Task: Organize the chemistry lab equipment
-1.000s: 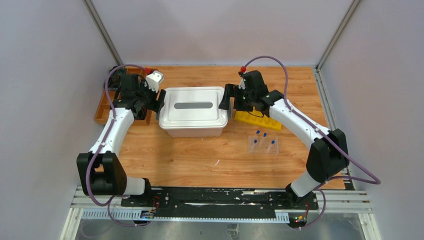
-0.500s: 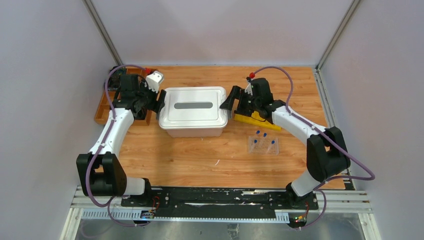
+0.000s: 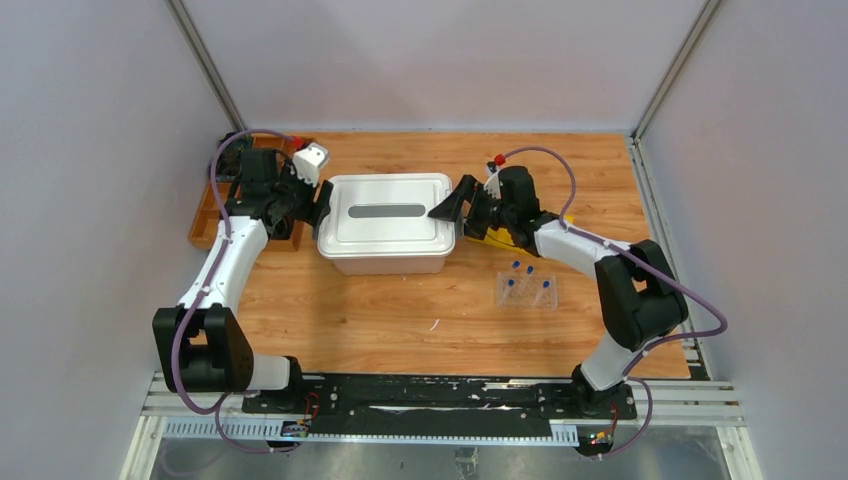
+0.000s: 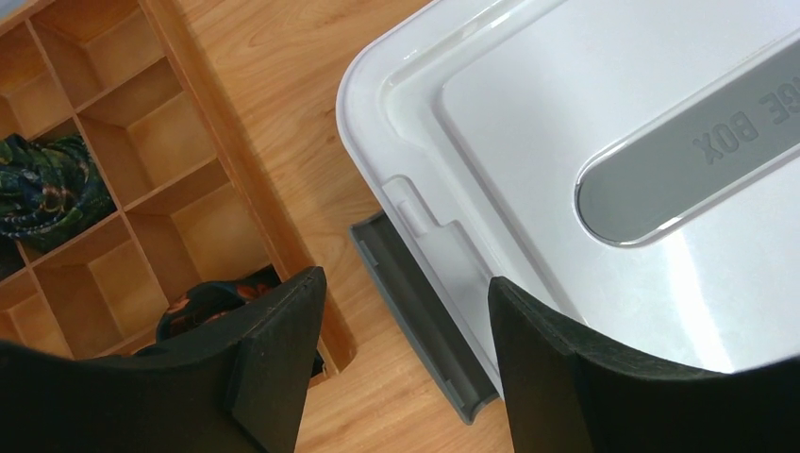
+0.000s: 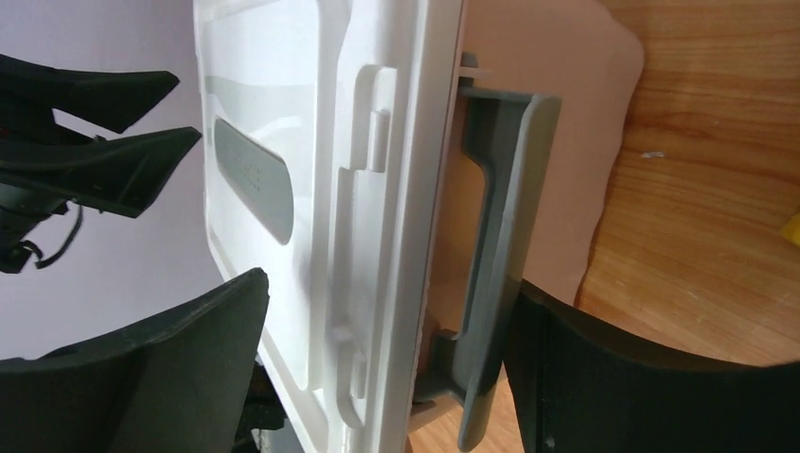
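A white lidded storage box (image 3: 385, 222) sits mid-table. My left gripper (image 3: 321, 206) is open at its left end, straddling the grey latch (image 4: 420, 311) beside the lid (image 4: 613, 113). My right gripper (image 3: 447, 206) is open at the box's right end, with the lid edge (image 5: 377, 189) and the raised grey latch (image 5: 495, 236) between its jaws. The yellow holed rack (image 3: 512, 240) lies partly under my right arm. The clear vial tray (image 3: 527, 290) holds several blue-capped vials. The tube, funnel, beaker and triangle are out of view.
The brown wooden compartment tray (image 3: 208, 218) with dark parts stands left of the box, close to my left gripper, and shows in the left wrist view (image 4: 123, 170). A small white scrap (image 3: 434, 325) lies on the table in front of the box.
My right gripper has moved slightly down and turned at the box's right edge. The left arm has not moved.
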Robot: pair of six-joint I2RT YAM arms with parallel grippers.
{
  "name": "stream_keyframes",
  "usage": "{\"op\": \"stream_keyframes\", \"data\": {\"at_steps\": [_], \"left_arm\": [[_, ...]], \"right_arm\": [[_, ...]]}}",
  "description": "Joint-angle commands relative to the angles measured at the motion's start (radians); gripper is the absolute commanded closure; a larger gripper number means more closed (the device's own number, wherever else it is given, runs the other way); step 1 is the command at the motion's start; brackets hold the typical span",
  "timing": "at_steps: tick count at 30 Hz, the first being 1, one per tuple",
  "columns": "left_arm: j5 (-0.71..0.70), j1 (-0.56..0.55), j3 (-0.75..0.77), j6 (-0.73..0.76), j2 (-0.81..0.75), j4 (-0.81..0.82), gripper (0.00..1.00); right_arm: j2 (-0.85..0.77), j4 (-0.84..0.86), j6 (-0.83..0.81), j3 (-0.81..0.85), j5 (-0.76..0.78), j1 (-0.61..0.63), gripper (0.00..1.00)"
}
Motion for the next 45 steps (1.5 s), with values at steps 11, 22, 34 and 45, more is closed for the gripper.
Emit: {"op": "stream_keyframes", "data": {"at_steps": [11,22,34,45], "left_arm": [[0.057,-0.008,0.023,0.055,-0.022,-0.048,0.30],[0.052,-0.014,0.023,0.077,-0.033,-0.068,0.30],[0.065,0.033,0.077,-0.103,-0.086,-0.168,0.05],[0.302,0.130,0.057,-0.265,0.029,-0.225,0.00]], "right_arm": [[-0.092,-0.247,-0.161,0.074,0.224,0.082,0.35],[-0.058,-0.476,-0.257,0.196,0.446,0.161,0.50],[-0.112,-0.523,-0.286,0.199,0.530,0.168,0.47],[-0.142,-0.524,-0.297,0.171,0.540,0.179,0.47]]}}
